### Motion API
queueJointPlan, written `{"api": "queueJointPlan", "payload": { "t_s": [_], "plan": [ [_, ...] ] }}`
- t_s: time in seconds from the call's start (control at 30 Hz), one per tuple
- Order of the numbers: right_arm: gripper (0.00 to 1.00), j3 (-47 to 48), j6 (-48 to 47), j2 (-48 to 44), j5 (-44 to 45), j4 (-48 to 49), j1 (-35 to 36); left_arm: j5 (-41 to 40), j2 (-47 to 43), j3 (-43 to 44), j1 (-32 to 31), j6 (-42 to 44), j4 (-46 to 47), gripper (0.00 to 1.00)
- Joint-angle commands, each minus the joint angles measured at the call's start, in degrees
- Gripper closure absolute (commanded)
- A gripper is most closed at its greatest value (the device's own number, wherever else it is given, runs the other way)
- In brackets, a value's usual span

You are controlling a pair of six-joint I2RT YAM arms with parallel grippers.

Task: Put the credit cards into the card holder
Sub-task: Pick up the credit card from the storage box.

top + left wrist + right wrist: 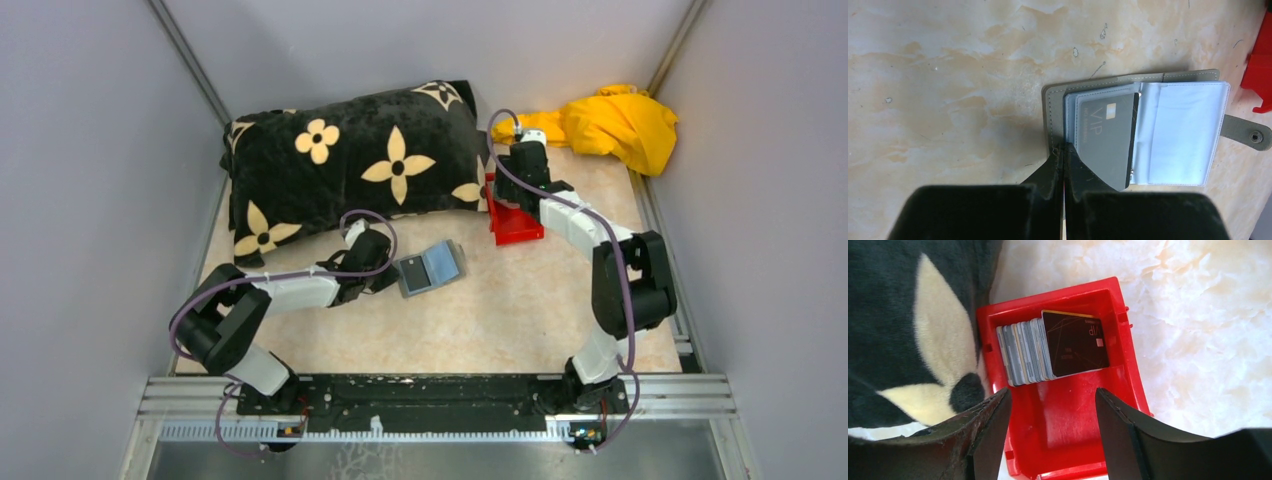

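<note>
Right wrist view: the credit cards (1028,355) stand on edge in a tight stack inside the red bin (1063,435), just ahead of the right tool (1053,400). A dark card (1075,342) leans at the front of the stack, its face toward the tool. The tool's jaws stand wide apart and hold nothing. The stack lies beyond the gap between the tips, not yet inside it. A black flowered pillow (898,315) presses against the bin on the tool's left.

On the left wrist view, the card holder (1178,130) lies open on the table (948,75), directly ahead of the left tool (1064,150). One dark VIP card (1108,140) sits tilted in it, a corner poking out toward the tool. That tool is fully closed, its tips touching the holder's near edge. Whether they pinch the cover or merely press on it cannot be told.

The step in hand looks like fetching the next card. The next move likely calls for the right tool to dip forward into the bin and close on the front card alone, without dragging its neighbours.
</note>
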Motion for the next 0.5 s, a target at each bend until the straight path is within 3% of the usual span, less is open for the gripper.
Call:
{"api": "queueJointPlan", "payload": {
  "t_s": [0.0,0.47],
  "plan": [
    [0.37,3.14,1.58,3.16,-6.44,2.28,-2.38,-1.98,7.18,-3.79,0.83,3.97,-14.16,1.0],
    [0.37,7.02,2.35,10.25,-10.63,3.93,-6.22,-2.12,7.5,-3.47,1.01,4.36,-14.49,1.0]
  ]
}}
